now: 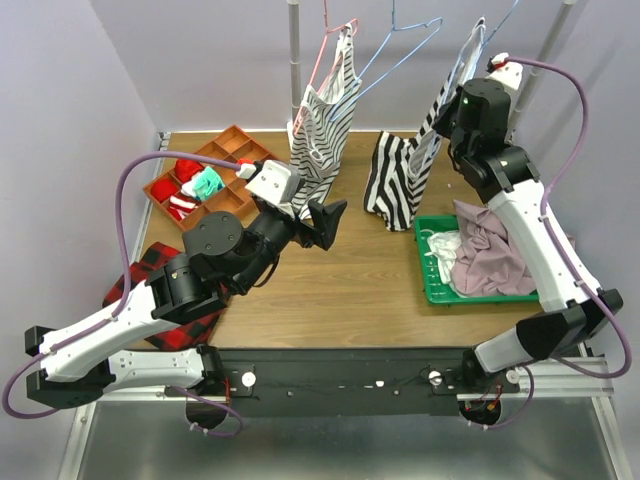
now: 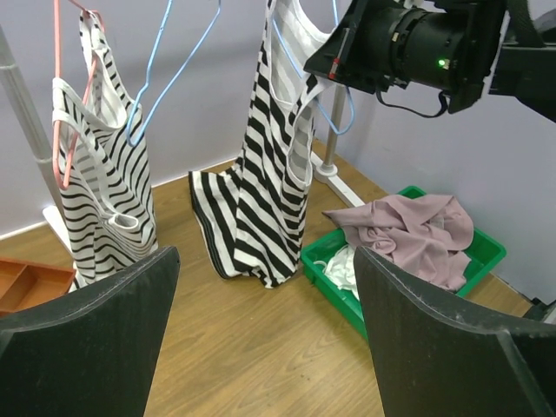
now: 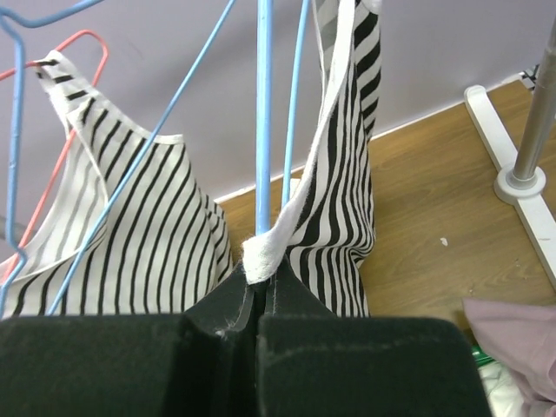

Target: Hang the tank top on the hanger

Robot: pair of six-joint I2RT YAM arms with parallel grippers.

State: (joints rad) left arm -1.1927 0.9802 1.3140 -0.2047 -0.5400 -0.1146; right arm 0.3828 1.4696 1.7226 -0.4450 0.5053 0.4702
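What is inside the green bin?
A crumpled mauve garment fills most of the bin, with some white cloth showing beside it, toward the table's middle. Anything beneath them, and the bin's floor, is covered.

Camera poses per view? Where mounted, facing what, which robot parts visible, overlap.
Top external: above, behind the bases, looking down on the table; left arm and right arm show.
Left wrist: on the left arm, facing the rack; open left hand frames the tank top and right arm.
Right wrist: faces up the hanger; shut right hand pinches the tank top's strap.
Shared: the tank top, all three.
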